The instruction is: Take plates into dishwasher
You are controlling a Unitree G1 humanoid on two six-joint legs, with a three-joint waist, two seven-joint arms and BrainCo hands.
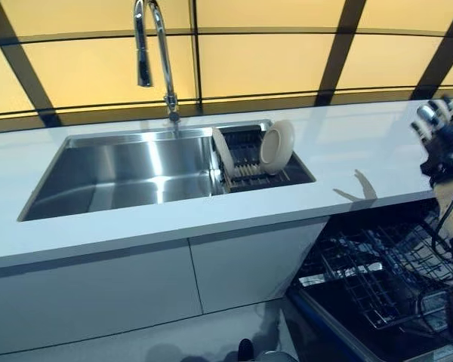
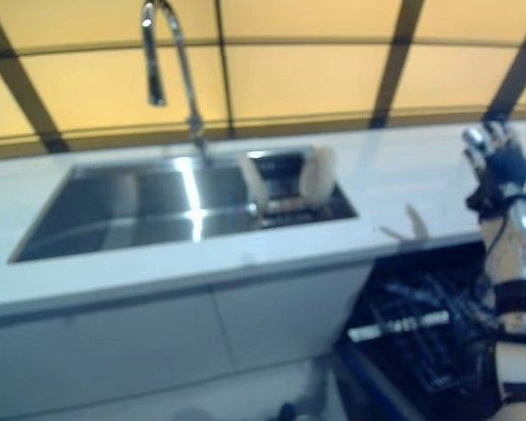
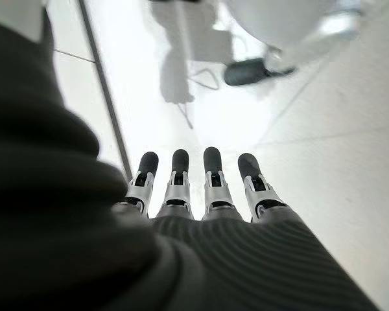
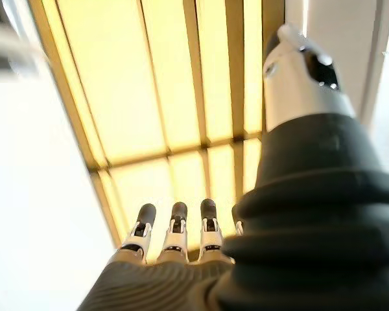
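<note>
1. Dark wire: the dishwasher rack (image 1: 377,283) lies nearest, pulled out low and directly beneath the right hand (image 1: 438,136); no plate shows on the part of it in view.
2. The right hand is raised above the white counter (image 1: 347,158) edge, fingers straight and spread, holding nothing.
3. The left hand (image 3: 201,188) shows only in its own wrist view, hanging over the floor with fingers straight and empty; it appears the farther of the two from the plates.
4. Deciding relation: the plate (image 1: 277,145) stands on the far side of the right hand and toward the robot's left, across the counter, in the drying rack (image 1: 249,162) at the near end of the steel sink (image 1: 128,173). The right hand is judged the nearer.
5. The plate is pale, round and on edge, tilted slightly, its face turned partly toward the hand. A second plate (image 1: 223,151) leans at the rack's opposite end.
6. Farthest, the tap (image 1: 155,53) rises behind the sink.
</note>
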